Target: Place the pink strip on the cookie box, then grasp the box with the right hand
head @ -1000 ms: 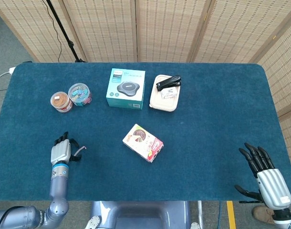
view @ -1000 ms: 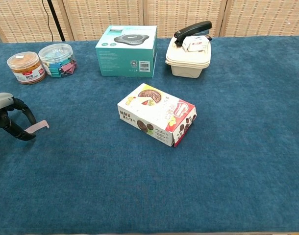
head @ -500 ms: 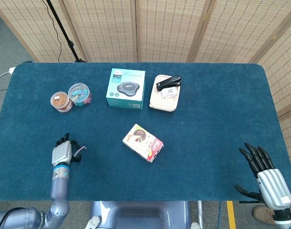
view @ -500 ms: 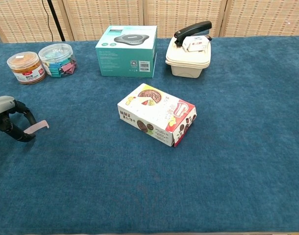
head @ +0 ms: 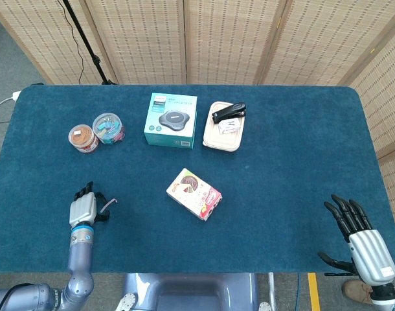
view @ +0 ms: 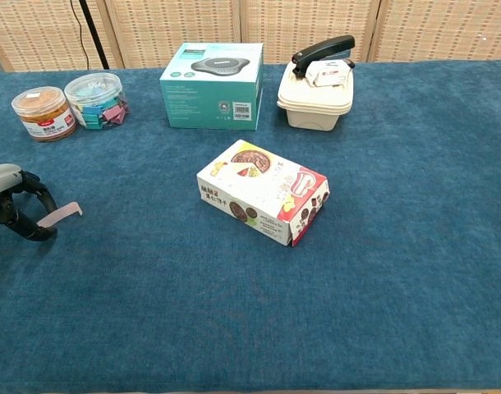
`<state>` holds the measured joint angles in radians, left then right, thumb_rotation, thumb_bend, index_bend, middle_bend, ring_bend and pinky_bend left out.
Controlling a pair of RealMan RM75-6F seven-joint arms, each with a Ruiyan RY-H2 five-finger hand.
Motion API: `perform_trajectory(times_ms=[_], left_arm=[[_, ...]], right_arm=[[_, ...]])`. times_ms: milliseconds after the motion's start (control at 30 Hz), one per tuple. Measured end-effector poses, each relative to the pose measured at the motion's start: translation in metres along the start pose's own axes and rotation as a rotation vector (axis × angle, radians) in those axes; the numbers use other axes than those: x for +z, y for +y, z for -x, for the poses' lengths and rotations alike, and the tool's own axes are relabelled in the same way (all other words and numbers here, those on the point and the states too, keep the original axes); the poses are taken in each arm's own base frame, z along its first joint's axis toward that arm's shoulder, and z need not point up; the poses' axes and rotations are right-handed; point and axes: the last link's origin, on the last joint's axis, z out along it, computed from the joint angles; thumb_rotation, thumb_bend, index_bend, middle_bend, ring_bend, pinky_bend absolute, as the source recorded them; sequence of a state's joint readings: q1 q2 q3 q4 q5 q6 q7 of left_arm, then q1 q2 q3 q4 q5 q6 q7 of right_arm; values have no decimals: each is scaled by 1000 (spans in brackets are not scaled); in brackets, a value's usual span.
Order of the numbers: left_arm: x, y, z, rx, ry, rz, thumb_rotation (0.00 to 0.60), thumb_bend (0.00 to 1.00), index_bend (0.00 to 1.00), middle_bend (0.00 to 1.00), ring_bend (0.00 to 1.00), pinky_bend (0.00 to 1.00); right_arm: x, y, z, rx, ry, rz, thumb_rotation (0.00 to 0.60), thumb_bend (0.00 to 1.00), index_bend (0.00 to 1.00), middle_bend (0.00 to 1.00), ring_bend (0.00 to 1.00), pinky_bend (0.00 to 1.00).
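— Status on the strip?

— Strip first, then: my left hand (view: 11, 209) is closing its fingertips on the pink strip (view: 60, 214), low over the table (head: 282, 162) near the left edge, toward the front corner. The free end pokes out toward the middle.

— And the cookie box?

— Cookie box (head: 193, 193) sits about mid-table, angled, lying flat with its printed face up — well apart from the strip.

— Right hand?

— My right hand (head: 362, 241) hangs off the front right corner, fingers spread, holding nothing.

— So which step are we on?

— As I judge it, the grasp. The strip is not yet gripped, nor on the box. Next I need to grip it, lift the left hand, swing it across toward the centre, and lay the strip flat on the box's top face. It looks thin and light, so I'd release low. After that, the right hand comes in to take the box.
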<state>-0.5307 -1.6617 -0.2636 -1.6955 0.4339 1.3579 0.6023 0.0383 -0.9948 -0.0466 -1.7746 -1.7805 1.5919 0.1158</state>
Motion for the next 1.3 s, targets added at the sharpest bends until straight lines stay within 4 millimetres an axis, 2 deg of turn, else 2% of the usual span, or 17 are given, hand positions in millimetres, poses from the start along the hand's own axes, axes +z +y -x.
perform_trajectory(times_ms=[400,1300], left_arm=[[1,-3,1,2,-5,-13,600,354,543,0,0,0],[4,-5,-4,-14,-4,-13,600,476,573,0,0,0]], right_arm=[[0,1,0,5,-5,1,600,0,0,0,0,0],[0,1,0,7,-14,6,600,0,0,0,0,0]])
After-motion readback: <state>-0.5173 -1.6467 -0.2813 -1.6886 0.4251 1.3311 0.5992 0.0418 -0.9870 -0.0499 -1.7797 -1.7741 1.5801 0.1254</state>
